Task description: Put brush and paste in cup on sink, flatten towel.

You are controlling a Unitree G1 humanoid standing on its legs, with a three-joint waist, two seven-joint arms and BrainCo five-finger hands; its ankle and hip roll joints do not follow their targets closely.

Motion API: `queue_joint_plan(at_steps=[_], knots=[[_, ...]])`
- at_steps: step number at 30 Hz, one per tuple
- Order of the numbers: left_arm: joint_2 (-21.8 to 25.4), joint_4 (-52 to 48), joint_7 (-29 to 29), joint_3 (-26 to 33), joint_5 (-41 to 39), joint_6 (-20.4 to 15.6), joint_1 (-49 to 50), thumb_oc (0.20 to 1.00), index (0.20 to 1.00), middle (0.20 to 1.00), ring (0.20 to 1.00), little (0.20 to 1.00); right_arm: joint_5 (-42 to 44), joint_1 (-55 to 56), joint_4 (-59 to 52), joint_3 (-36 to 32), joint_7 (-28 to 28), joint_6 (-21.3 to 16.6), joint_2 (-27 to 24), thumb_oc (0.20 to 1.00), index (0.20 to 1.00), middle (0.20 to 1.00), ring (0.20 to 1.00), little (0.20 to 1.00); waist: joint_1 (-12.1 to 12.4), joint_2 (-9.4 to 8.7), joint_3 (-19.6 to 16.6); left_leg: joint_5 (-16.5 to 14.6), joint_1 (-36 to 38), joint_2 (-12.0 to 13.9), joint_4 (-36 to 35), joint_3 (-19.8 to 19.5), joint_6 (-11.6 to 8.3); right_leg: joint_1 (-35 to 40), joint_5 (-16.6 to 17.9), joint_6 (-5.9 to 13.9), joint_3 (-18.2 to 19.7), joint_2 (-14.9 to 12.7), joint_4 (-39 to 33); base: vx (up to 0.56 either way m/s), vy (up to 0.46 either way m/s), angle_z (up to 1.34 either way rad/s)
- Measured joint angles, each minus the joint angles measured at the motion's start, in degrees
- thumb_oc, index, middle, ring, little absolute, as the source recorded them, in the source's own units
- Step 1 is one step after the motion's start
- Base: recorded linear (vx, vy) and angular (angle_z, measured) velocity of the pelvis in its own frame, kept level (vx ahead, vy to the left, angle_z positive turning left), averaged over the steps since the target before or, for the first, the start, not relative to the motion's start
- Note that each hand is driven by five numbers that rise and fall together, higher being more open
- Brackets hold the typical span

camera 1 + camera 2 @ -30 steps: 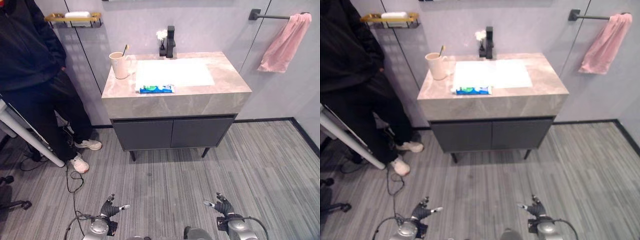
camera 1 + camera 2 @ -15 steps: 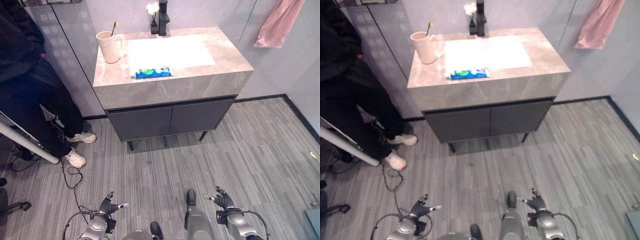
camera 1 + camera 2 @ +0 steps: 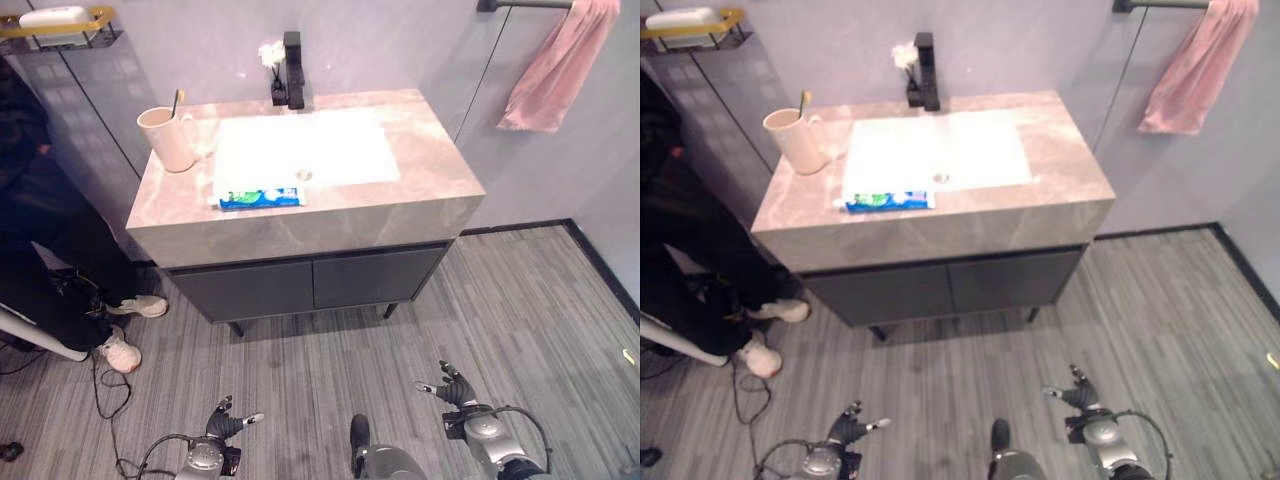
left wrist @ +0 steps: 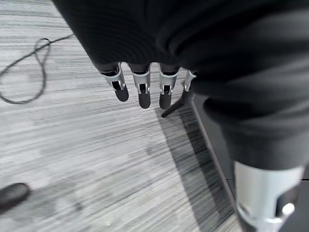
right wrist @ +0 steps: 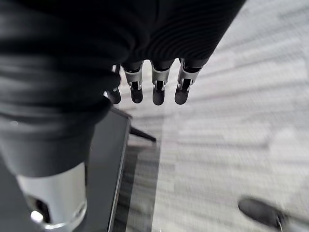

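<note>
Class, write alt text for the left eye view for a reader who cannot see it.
A stone-topped sink cabinet carries a cup with a toothbrush in it and a toothpaste tube lying at the basin's front edge. A pink towel hangs bunched on a wall bar.

Surfaces you're working with:
Countertop (image 3: pixel 430 175) polished marble-look stone, basin (image 3: pixel 300 150) smooth white; towel (image 3: pixel 545 65) soft pink cloth; cup (image 3: pixel 168 140) matt beige; faucet (image 3: pixel 292 70) matt black metal; floor (image 3: pixel 520 320) streaked grey.
</note>
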Motion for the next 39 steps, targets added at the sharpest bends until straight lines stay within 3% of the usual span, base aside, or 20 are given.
queue_joint_plan(at_steps=[1,2,3,4,5,6,8,10,12,14,16,17,22,26,28,29,32,35,37,39], knots=[[0.10,0.04,0.02,0.19,-0.06,0.02,-0.43,1.000,1.000,1.000,1.000,1.000,-0.26,0.17,0.05,0.21,-0.01,0.00,-0.02,1.000,1.000,1.000,1.000,1.000,-0.08,-0.45,-0.17,0.77,-2.65,0.54,5.11,-1.72,-1.32,0.20,-0.81,-0.58,-0.29,0.11,0.04,0.14,-0.361,0.05],[0.12,-0.04,0.03,0.27,-0.10,0.01,-1.02,1.000,1.000,1.000,1.000,1.000,-0.54,0.39,0.11,0.59,0.01,0.01,-0.02,1.000,1.000,1.000,1.000,1.000,0.12,-1.15,-0.08,3.17,-6.51,1.17,11.85,-3.23,-4.93,0.71,-1.28,-1.59,-0.53,0.10,-0.18,0.09,-0.257,0.13],[0.03,-0.03,0.03,0.25,-0.11,0.02,-1.24,1.000,1.000,1.000,1.000,1.000,-0.64,0.69,0.09,0.74,0.00,0.01,0.00,1.000,1.000,1.000,1.000,1.000,0.19,-1.58,0.04,6.48,-9.91,1.61,17.46,-4.90,-7.19,1.09,-1.80,-2.39,-0.85,0.21,-0.19,0.10,-0.189,0.04],[0.03,-0.12,0.02,0.14,-0.15,0.02,-1.35,1.000,1.000,1.000,1.000,1.000,-0.69,0.92,0.09,1.72,-0.04,0.00,-0.10,1.000,1.000,1.000,1.000,1.000,0.50,-2.12,0.38,10.52,-12.86,2.08,22.55,-5.19,-7.25,1.65,-2.24,-3.51,-0.92,0.25,-0.22,0.12,-0.122,0.07],[0.10,-0.38,0.02,0.12,-0.16,0.02,-1.30,1.000,1.000,1.000,1.000,1.000,-1.13,1.09,0.34,2.84,-0.03,-0.01,-0.05,1.000,1.000,1.000,1.000,1.000,0.77,-2.93,0.96,11.71,-15.06,2.50,26.19,-4.80,-7.15,2.37,-2.62,-4.81,-0.90,0.33,-0.47,0.14,-0.083,0.08],[0.12,-0.87,0.01,-0.07,-0.17,0.01,-1.57,1.000,1.000,1.000,1.000,1.000,-1.90,1.18,0.85,2.97,-0.03,0.01,0.16,1.000,1.000,1.000,1.000,1.000,0.80,-3.35,1.42,10.03,-16.90,2.09,27.73,-4.22,-5.69,2.98,-2.71,-5.04,-0.90,0.33,-1.14,0.15,-0.061,0.14],[0.08,-1.35,0.04,-0.51,-0.16,-0.06,-2.52,1.000,1.000,1.000,1.000,1.000,-3.00,0.85,2.33,4.09,-0.05,0.05,0.27,1.000,1.000,1.000,1.000,1.000,1.30,-4.26,2.44,5.71,-19.56,-0.69,20.61,-3.40,-4.39,4.03,-2.84,-4.10,-0.98,-0.14,-3.35,0.12,-0.016,0.19],[0.07,-1.45,0.09,-0.50,-0.16,-0.05,-2.76,1.000,1.000,1.000,1.000,1.000,-3.84,1.17,2.52,4.42,-0.02,0.06,0.44,1.000,1.000,1.000,1.000,1.000,1.28,-3.89,3.49,6.19,-20.43,-0.04,8.87,3.04,-3.49,5.30,-2.06,-4.64,-2.52,0.90,-4.68,0.19,0.044,0.18],[0.19,-1.25,0.27,-0.80,-0.09,-0.04,-2.55,1.000,1.000,1.000,1.000,1.000,-4.68,1.06,2.55,5.01,-0.17,0.09,0.73,1.000,1.000,1.000,1.000,1.000,1.44,-3.51,3.75,6.79,-21.07,0.22,-1.63,4.91,-3.22,7.27,-2.99,-3.67,-1.98,2.57,-7.37,0.22,0.095,-0.04],[0.21,-0.89,0.90,-1.68,-0.01,-0.04,-1.98,1.000,1.000,1.000,1.000,1.000,-6.95,0.13,3.38,5.82,-0.11,0.04,1.09,1.000,1.000,1.000,1.000,1.000,3.32,-2.75,4.61,11.38,-20.80,1.52,-13.16,2.14,-3.24,7.94,-2.56,-3.48,0.67,5.15,-7.45,0.25,0.129,-0.74],[0.25,0.22,1.21,-1.56,0.04,0.09,-1.41,1.000,1.000,1.000,1.000,1.000,-8.26,-0.97,3.33,6.69,-0.10,0.04,1.09,1.000,1.000,1.000,1.000,1.000,3.08,-1.97,4.98,15.00,-20.86,3.53,-14.47,0.32,-3.93,10.09,-3.23,-3.87,2.78,7.12,-7.52,0.33,0.159,-0.82],[0.26,0.04,1.21,-1.38,0.06,0.07,-1.18,1.000,1.000,1.000,1.000,1.000,-9.14,-0.49,3.31,6.77,-0.08,0.04,0.97,1.000,1.000,1.000,1.000,1.000,2.94,-2.02,5.00,15.09,-20.02,3.90,-13.07,0.26,-3.56,11.17,-3.45,-4.00,3.74,7.26,-7.50,0.30,0.195,-0.60],[0.31,0.44,1.20,-1.29,0.58,0.03,-2.21,1.000,1.000,1.000,1.000,1.000,-9.57,0.91,3.52,6.59,-0.07,0.11,0.25,1.000,1.000,1.000,1.000,1.000,2.30,-1.84,4.91,15.03,-17.17,1.53,-9.79,0.60,-3.45,12.76,-4.39,-3.29,5.56,6.42,-7.42,0.16,0.175,-0.24],[0.35,2.72,1.17,-1.58,1.77,0.08,-4.31,1.000,1.000,1.000,1.000,1.000,-9.90,0.51,6.36,5.98,-0.05,0.13,0.76,1.000,1.000,1.000,1.000,1.000,1.95,-1.36,4.79,13.18,-15.05,-1.68,-11.85,3.63,0.18,13.15,-6.54,-0.94,5.99,2.43,-6.74,0.16,0.263,0.02],[0.40,4.00,1.19,-1.94,2.91,0.12,-4.10,1.000,1.000,1.000,1.000,1.000,-11.27,0.94,7.63,6.05,-0.05,0.22,1.01,1.000,1.000,1.000,1.000,1.000,2.01,-0.02,4.34,11.03,-13.01,-3.41,-13.01,3.39,4.59,12.84,-8.95,1.33,6.07,0.71,-3.43,0.13,0.242,0.07],[1.40,3.98,1.17,-2.54,3.54,0.06,-4.15,1.000,1.000,1.000,1.000,1.000,-11.86,1.18,7.89,6.05,0.06,0.14,1.97,1.000,1.000,1.000,1.000,1.000,2.56,0.07,4.19,9.16,-11.73,-6.30,-12.78,3.31,6.94,11.96,-11.28,2.97,6.28,-2.38,1.37,0.13,0.258,0.16],[3.07,3.91,1.20,-2.54,5.19,0.06,-3.60,1.000,1.000,1.000,1.000,1.000,-11.92,1.03,7.93,6.01,0.12,0.15,3.15,1.000,1.000,1.000,1.000,1.000,3.12,0.36,3.84,7.92,-11.57,-9.32,-13.21,3.27,8.68,6.91,-14.87,5.18,6.33,-6.17,11.48,0.09,0.200,0.12],[4.47,3.94,1.14,-2.83,5.65,0.09,-1.87,1.000,1.000,1.000,1.000,1.000,-11.38,0.02,7.82,5.84,0.25,0.18,4.79,1.000,1.000,1.000,1.000,1.000,3.45,0.00,3.33,7.29,-11.59,-10.54,-13.54,3.56,10.36,2.79,-14.66,6.64,6.09,-8.04,18.29,0.06,0.097,0.01],[4.52,4.15,1.02,-3.94,5.78,0.16,-0.73,1.000,1.000,1.000,1.000,1.000,-11.24,-0.26,7.33,5.86,0.31,0.16,5.00,1.000,1.000,1.000,1.000,1.000,3.46,-0.01,3.20,6.90,-11.44,-10.62,-13.62,3.15,10.88,2.16,-14.56,7.00,5.42,-7.83,18.70,0.09,0.059,-0.02],[4.73,3.91,0.34,-5.09,8.03,0.12,0.18,1.000,1.000,1.000,1.000,1.000,-11.18,-0.69,6.47,6.00,0.47,0.10,4.92,1.000,1.000,1.000,1.000,1.000,3.50,-0.11,3.14,7.44,-10.43,-9.97,-15.10,2.67,10.84,0.09,-15.80,7.25,9.11,-4.92,17.73,0.07,-0.026,0.02]])
